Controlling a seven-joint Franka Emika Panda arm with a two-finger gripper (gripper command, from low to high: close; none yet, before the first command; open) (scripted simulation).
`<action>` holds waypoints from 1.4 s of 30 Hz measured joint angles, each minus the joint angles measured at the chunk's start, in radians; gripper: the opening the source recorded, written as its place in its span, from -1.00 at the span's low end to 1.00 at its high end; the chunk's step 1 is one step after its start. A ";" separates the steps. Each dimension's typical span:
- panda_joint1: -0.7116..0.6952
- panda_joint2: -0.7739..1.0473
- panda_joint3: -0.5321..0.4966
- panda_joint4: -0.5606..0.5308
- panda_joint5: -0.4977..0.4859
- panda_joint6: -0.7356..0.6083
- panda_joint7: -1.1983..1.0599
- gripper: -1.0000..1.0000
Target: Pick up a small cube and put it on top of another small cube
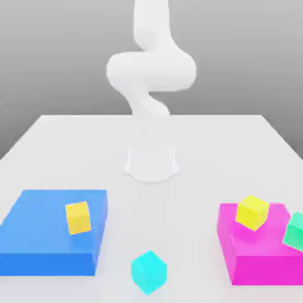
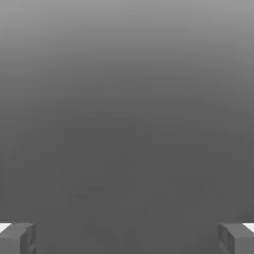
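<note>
The cyan cube (image 1: 148,271) is sitting loose on the table (image 1: 195,148), between the blue block (image 1: 41,237) and the magenta block (image 1: 254,260). The blue block is carrying one yellow cube (image 1: 78,217); the magenta block is carrying a tilted yellow cube (image 1: 252,212) and a green cube (image 1: 294,231). Nothing is stacked on the tilted cube. The arm (image 1: 151,77) is rising above the table beyond the cyan cube. The gripper (image 2: 127,238) is standing wide open, gripping nothing.
</note>
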 joint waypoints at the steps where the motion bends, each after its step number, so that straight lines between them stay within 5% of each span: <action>1: 0.014 0.039 -0.013 -0.012 0.004 0.019 -0.032 0.00; 16: 0.144 0.587 -0.137 -0.176 0.096 0.276 -0.494 0.00; 29: 0.084 1.052 -0.070 -0.234 0.131 0.559 -0.738 0.00; 30: 0.075 1.075 -0.060 -0.230 0.138 0.578 -0.744 -1.00; 37: 0.074 1.075 -0.059 -0.230 0.135 0.576 -0.742 -1.00; 42: 0.102 0.915 -0.101 -0.261 0.069 0.449 -0.692 -1.00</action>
